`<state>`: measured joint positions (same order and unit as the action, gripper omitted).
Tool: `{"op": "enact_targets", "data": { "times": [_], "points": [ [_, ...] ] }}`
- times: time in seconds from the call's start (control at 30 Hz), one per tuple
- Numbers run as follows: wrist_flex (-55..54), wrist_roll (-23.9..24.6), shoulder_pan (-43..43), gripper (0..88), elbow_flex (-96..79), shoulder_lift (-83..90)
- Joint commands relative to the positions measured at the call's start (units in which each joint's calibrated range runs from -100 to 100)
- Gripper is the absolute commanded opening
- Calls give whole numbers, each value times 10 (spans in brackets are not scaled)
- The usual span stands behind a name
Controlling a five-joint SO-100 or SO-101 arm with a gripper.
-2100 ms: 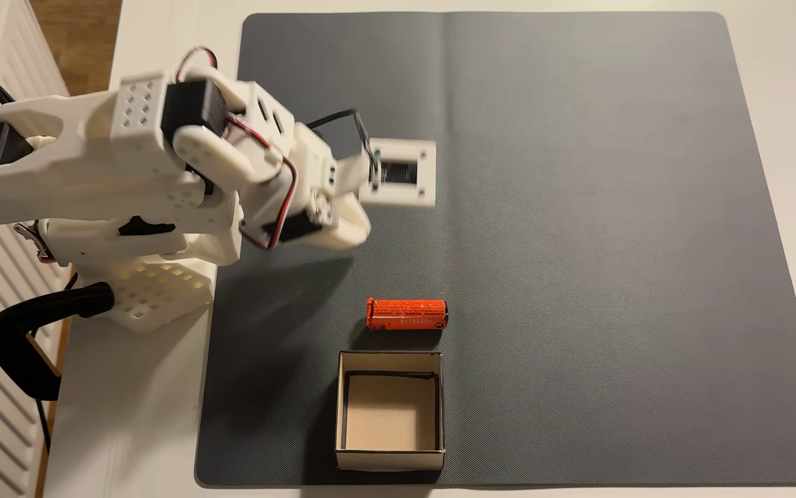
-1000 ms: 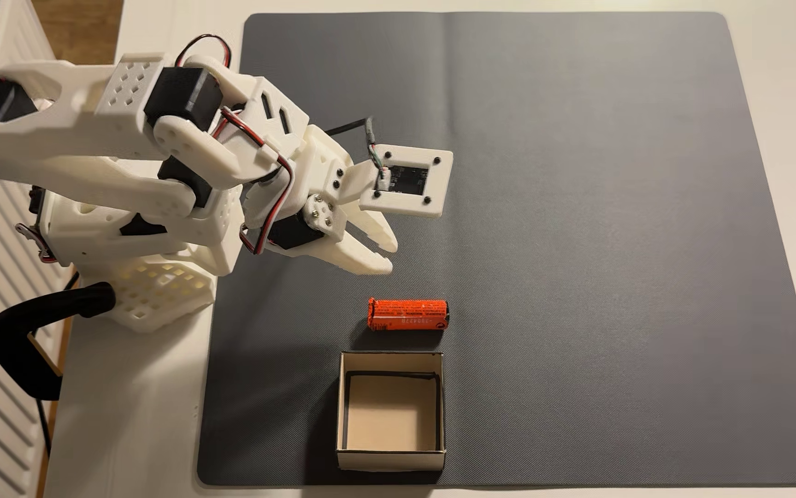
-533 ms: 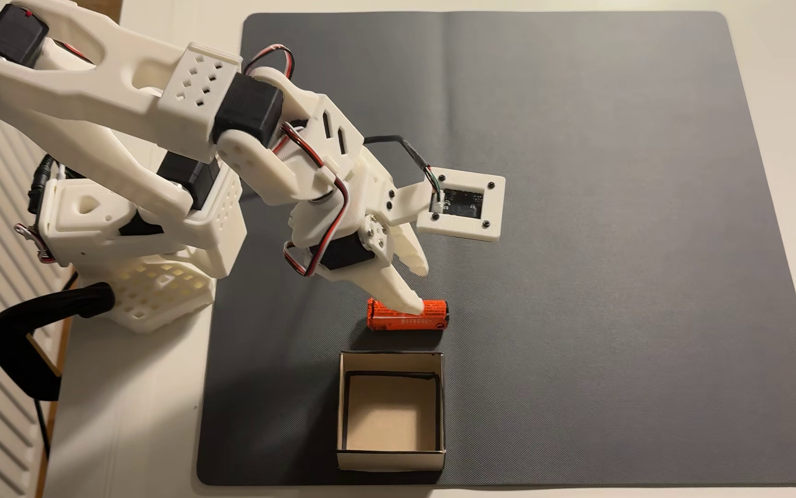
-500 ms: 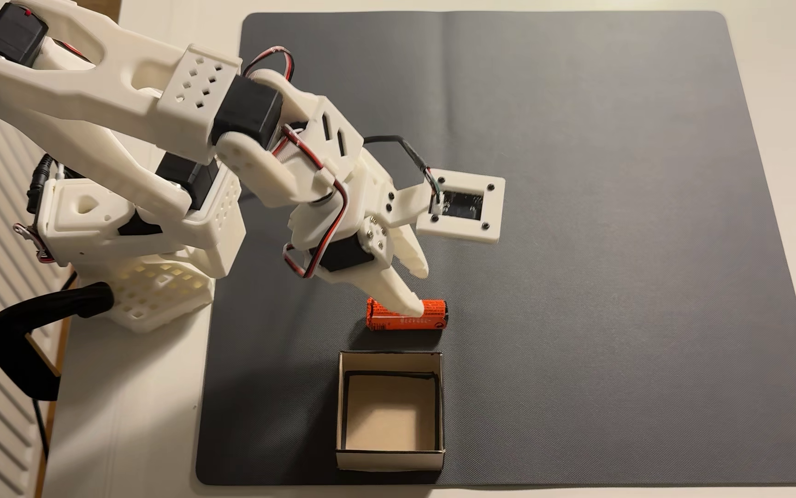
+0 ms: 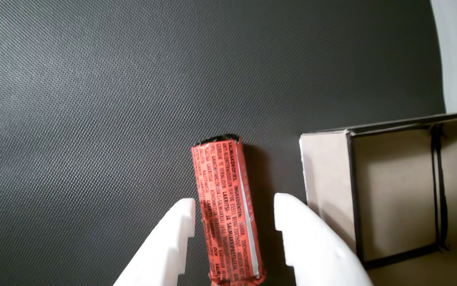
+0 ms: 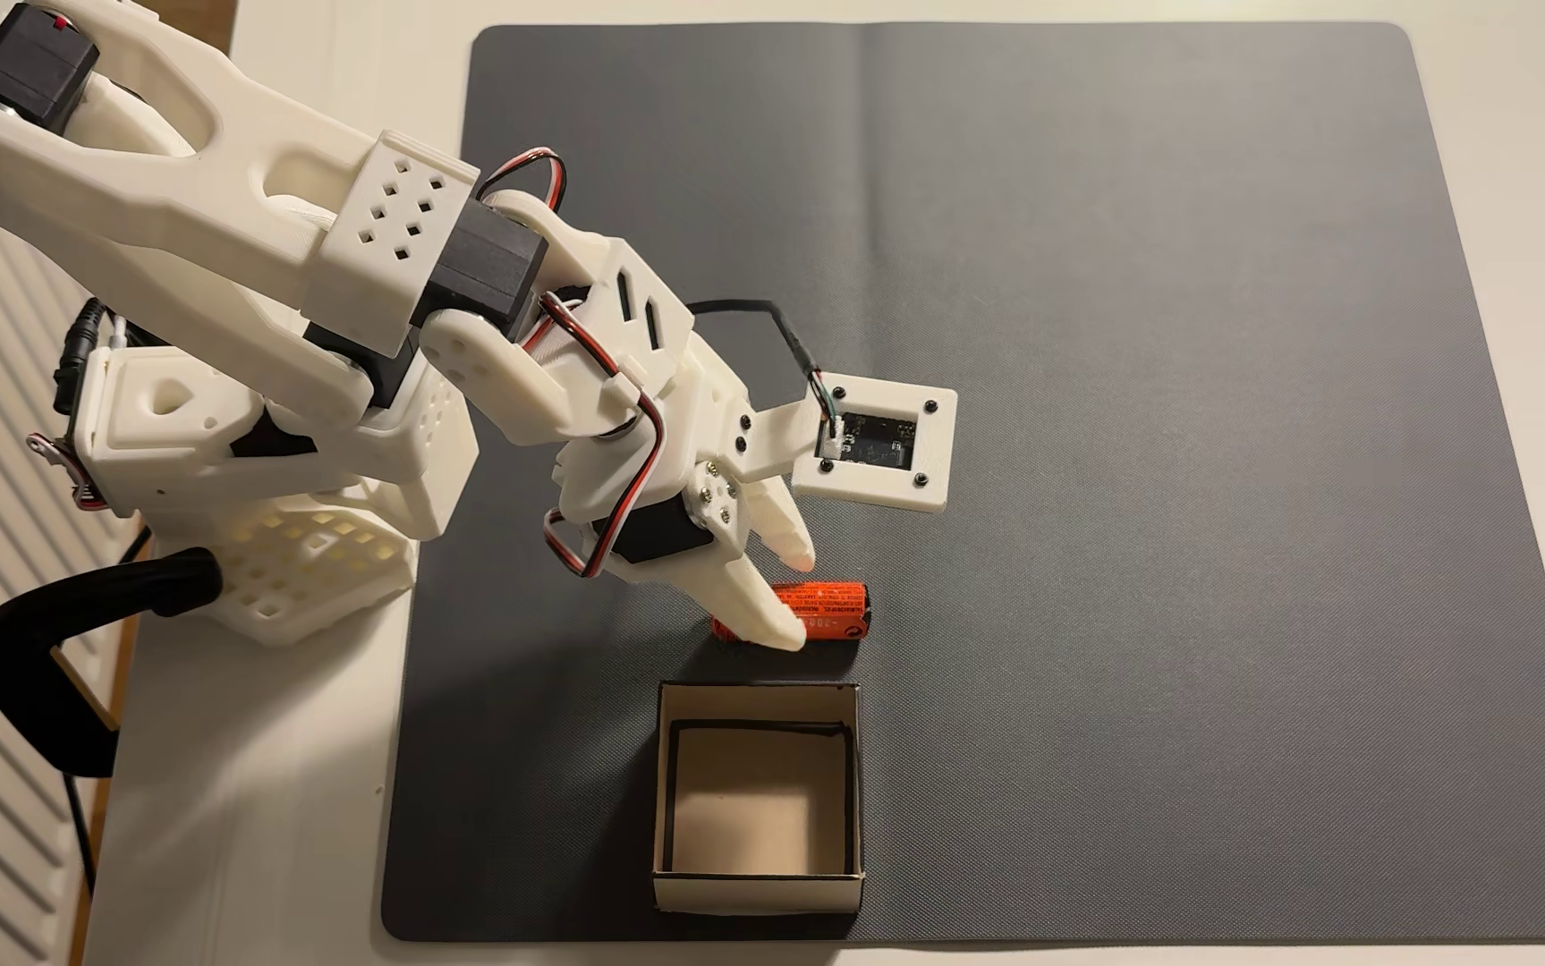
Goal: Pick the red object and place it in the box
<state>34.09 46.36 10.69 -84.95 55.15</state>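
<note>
your claw (image 5: 234, 216) sits partly open with the red object (image 5: 226, 210) lying on the mat (image 5: 93, 99) between its fingers, untouched, the box (image 5: 395, 194) just beside one finger.

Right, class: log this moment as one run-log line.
phase: pre-grasp | gripper: open, straddling red object | object: lying on mat | box: empty

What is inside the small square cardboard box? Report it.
The small square cardboard box shows only its bare tan floor in the fixed view. The wrist view shows its inner walls; its floor runs out of frame.
</note>
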Motion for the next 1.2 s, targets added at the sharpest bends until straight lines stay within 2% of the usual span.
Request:
{"op": "enact_targets", "data": {
  "times": [0.0,0.6,0.87,1.07,1.17],
  "points": [
    [-14,-4,-2,165,-6,-1],
    [-58,-4,-2,158,-55,-1],
    [-55,-4,3,14,-53,-1],
    [-52,-5,-1,8,-37,6],
    [4,-5,-3,7,28,6]
  ]
}}
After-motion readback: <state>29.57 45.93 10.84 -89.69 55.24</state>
